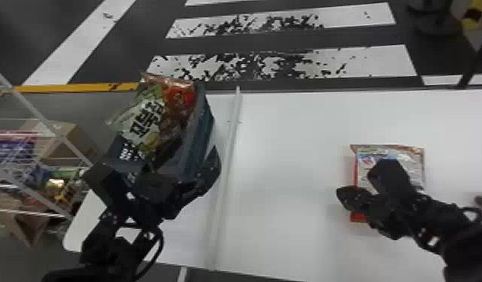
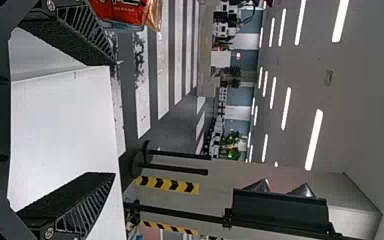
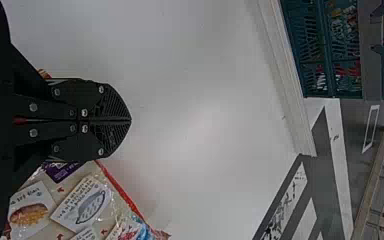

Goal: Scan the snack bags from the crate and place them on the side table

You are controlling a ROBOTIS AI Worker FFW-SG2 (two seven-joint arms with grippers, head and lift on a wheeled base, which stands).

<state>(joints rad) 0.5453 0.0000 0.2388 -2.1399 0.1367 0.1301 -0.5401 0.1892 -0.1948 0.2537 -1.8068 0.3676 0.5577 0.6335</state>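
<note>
One nearer gripper: left gripper (image 2: 114, 119), fingers spread wide, holding nothing
Crate bag (image 1: 150, 118): rising from the crate (image 1: 204, 129) just beyond it, long axis running away
Right gripper (image 3: 130, 120): closed, empty, over the flat bag (image 1: 416, 161)
Likely reach: left, forward

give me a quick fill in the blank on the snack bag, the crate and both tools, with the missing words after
The fingers of the left tool are ____ rather than closed.
The fingers of the right tool are ____ rather than open.
A snack bag lies on a table coloured ____.
The crate is nearer the ____ tool.

Missing words: open; shut; white; left
</note>
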